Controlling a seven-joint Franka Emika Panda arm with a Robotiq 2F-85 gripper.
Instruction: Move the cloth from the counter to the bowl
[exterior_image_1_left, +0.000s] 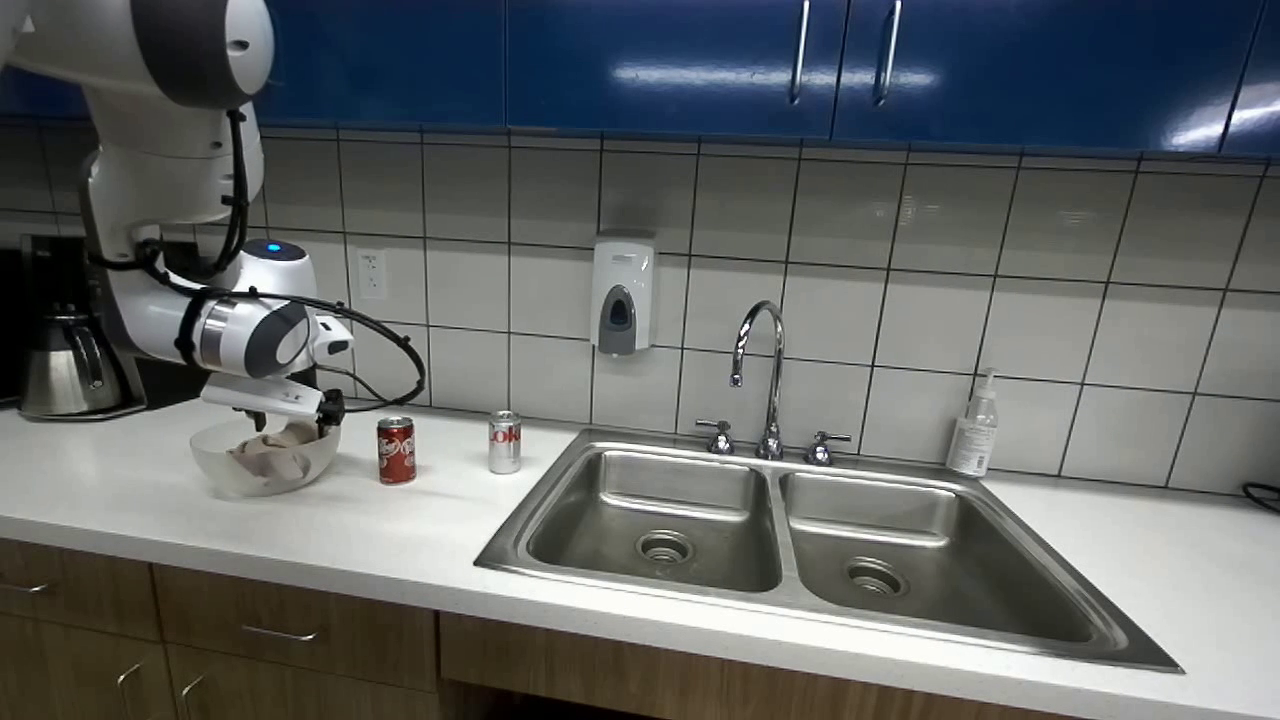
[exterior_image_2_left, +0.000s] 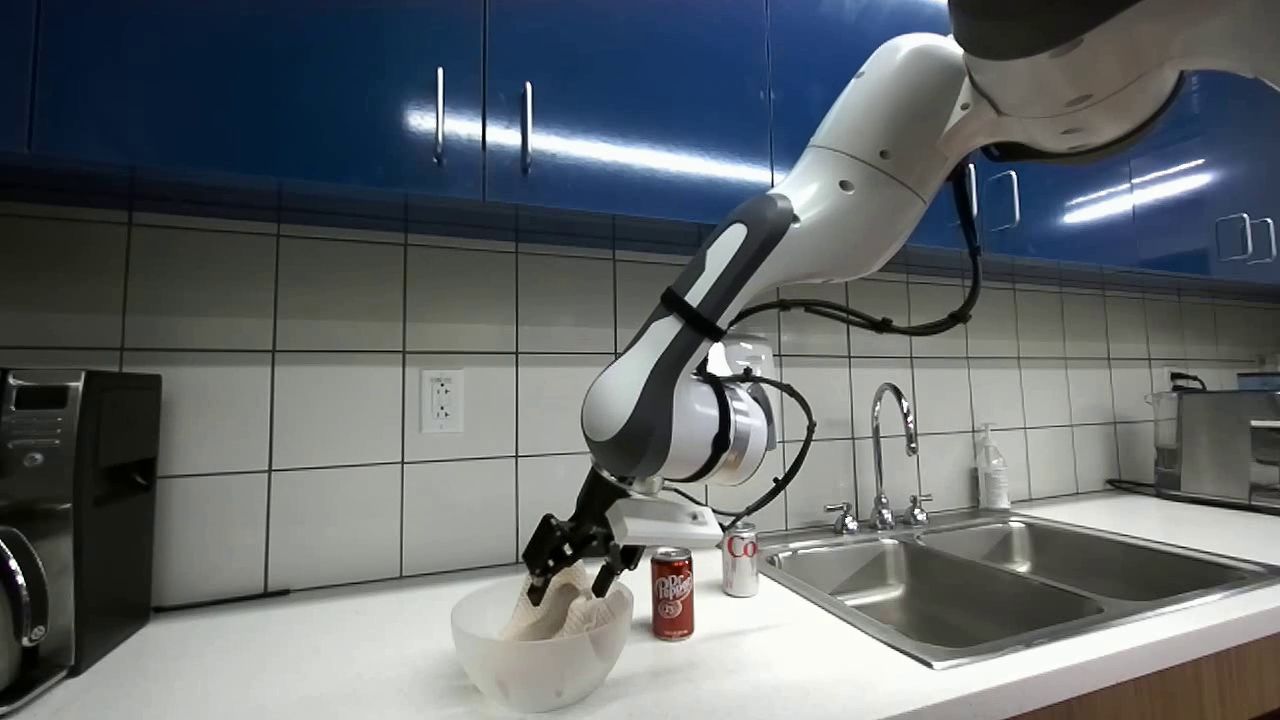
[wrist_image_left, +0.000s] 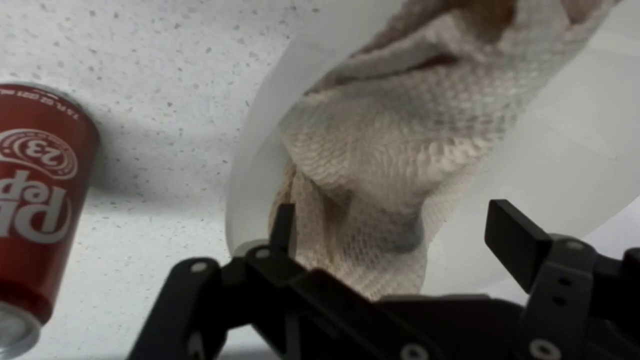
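The cloth (wrist_image_left: 370, 145) is already in the bowl (exterior_image_2_left: 545, 670), under the wide-spread claw (exterior_image_2_left: 570, 592) and closer to its finger (wrist_image_left: 285, 225) by the red can (exterior_image_2_left: 672, 596), so imo just lift straight up and watch that side for snags.

The red can (exterior_image_2_left: 672, 597) on the left reads "Dr Pepper", with a "23" in an oval below; in the wrist view I can make out "FL OZ (221 mL)" upside down along its bottom edge. Right of it and a little farther off, the silver can (exterior_image_2_left: 741, 564) says "Coke" in red, partly turned away. The print on the pump bottle (exterior_image_1_left: 972, 442), far right, is too small to read.
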